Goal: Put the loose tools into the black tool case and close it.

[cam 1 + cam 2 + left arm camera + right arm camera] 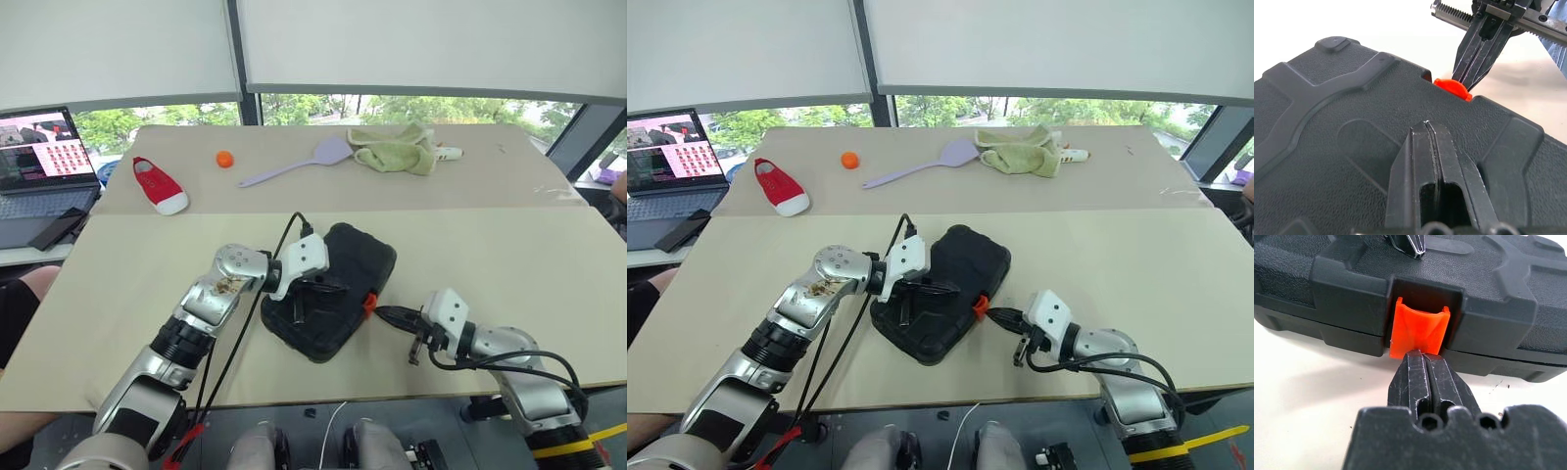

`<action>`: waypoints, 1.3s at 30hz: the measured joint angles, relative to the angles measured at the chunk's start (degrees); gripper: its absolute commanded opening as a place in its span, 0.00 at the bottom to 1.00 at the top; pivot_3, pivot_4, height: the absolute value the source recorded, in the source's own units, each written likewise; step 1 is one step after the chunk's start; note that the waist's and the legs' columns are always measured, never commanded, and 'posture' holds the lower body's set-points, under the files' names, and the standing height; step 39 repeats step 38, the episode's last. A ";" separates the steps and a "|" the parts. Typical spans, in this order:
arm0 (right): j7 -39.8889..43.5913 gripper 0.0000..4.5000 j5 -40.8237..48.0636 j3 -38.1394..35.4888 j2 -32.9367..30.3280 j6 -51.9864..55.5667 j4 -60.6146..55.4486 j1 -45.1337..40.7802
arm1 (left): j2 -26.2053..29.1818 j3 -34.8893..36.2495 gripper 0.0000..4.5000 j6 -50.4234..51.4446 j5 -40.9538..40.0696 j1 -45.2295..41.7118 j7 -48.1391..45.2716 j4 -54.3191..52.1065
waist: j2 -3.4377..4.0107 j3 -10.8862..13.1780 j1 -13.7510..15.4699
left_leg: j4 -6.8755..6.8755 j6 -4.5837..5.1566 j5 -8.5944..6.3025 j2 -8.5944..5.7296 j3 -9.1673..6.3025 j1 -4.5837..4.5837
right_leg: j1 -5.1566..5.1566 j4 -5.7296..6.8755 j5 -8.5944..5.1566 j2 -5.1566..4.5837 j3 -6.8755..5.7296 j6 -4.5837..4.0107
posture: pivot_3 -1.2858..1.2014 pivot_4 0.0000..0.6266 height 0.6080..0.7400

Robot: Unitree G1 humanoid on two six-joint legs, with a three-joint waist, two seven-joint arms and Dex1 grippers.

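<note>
The black tool case lies shut on the beige table, near the front edge. Its orange latch sits on the side that faces my right arm. My left gripper is shut with nothing in it, and its tips rest on the textured lid. My right gripper is also shut and empty, its tips touching the lower edge of the latch. The loose tools are out of view.
At the back of the table lie a lilac spatula, an orange ball, a red shoe and a green cloth. A laptop stands at the far left. The table's front edge runs just below the case.
</note>
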 measured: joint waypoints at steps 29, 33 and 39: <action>14.22 0.96 9.33 -15.59 -14.20 -2.75 3.82 9.17 | 17.16 35.38 1.00 -9.39 -13.90 31.91 -1.77 -9.82 | 0.21 0.51 0.48 | -0.26 -0.34 0.18 -0.02 -0.03 -0.91 | -1.06 -0.10 -0.02 -0.18 -0.05 -0.16 | 0.52 0.24 1.00; 18.17 1.00 9.32 -16.64 -14.16 -12.30 10.10 6.23 | 18.22 41.37 1.00 -12.06 -10.82 43.47 2.59 -11.30 | 0.21 0.60 0.53 | -0.26 -0.10 0.02 -0.04 0.00 -0.92 | -1.06 -0.25 -0.01 -0.24 -0.06 -0.10 | 0.52 0.24 1.00; 21.26 1.00 9.15 -16.50 -12.61 -21.83 18.00 2.17 | 17.95 42.24 1.00 -14.52 -9.43 49.07 4.69 -11.13 | 0.20 0.75 1.67 | -0.26 -0.60 -0.24 0.01 -0.10 -0.92 | -1.16 -0.60 0.05 -0.29 -0.23 -0.28 | 0.52 0.24 1.00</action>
